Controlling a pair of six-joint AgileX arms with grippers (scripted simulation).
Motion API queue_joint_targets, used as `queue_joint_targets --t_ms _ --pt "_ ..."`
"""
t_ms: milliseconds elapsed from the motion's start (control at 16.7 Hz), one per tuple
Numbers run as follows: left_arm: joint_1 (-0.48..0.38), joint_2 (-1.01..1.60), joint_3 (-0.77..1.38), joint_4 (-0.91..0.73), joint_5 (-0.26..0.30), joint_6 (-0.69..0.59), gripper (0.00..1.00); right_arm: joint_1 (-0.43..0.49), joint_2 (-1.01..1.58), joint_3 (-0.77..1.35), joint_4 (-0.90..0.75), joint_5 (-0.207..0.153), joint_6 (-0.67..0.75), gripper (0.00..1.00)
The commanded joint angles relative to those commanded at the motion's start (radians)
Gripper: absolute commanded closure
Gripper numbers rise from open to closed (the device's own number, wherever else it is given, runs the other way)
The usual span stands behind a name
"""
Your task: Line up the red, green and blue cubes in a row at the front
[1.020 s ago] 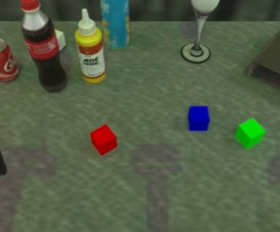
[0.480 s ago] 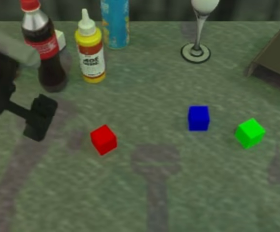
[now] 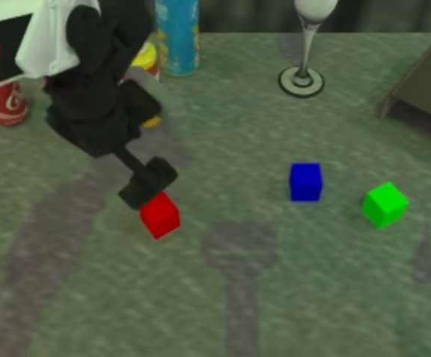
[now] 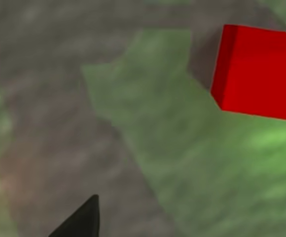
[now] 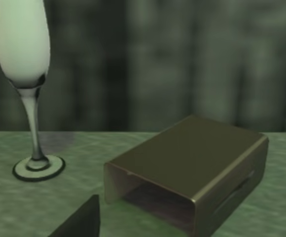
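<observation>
The red cube lies left of the table's middle, and it also fills the edge of the left wrist view as the red cube. My left gripper hangs open just behind and above it, not touching. One dark fingertip shows in the left wrist view. The blue cube sits right of centre, with the green cube a little further right and nearer the front. My right arm is outside the top view. One of its fingertips shows in the right wrist view, with a wide gap beside it.
At the back stand a red soda can, a yellow bottle mostly hidden by my left arm, a blue tube and a wine glass. A brown open box lies at the back right.
My left arm has swung in from the left edge towards the middle and now hangs over the red cube. It now hides the cola bottle. The cubes have not moved.
</observation>
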Motion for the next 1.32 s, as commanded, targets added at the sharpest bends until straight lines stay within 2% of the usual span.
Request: queue_joint_targets --t_ms 300,720,900,1140,1320 --pt "-0.051 0.208 0.188 -0.105 0.001 0.047 0.0 0.0 0.0 0.0 0.0 0.0 0.0 0.0" --pt "-0.051 0.223 0.197 -0.107 0.001 0.05 0.0 0.0 0.0 0.0 0.0 0.0 0.0 0.0" --pt "-0.054 0.251 0.153 -0.037 0.002 0.053 0.0 0.0 0.0 0.0 0.0 0.0 0.0 0.0" --pt "-0.054 0.319 0.06 0.135 0.002 0.054 0.0 0.0 0.0 0.0 0.0 0.0 0.0 0.0" --pt "-0.054 0.348 0.024 0.191 0.002 0.054 0.0 0.0 0.0 0.0 0.0 0.0 0.0 0.0"
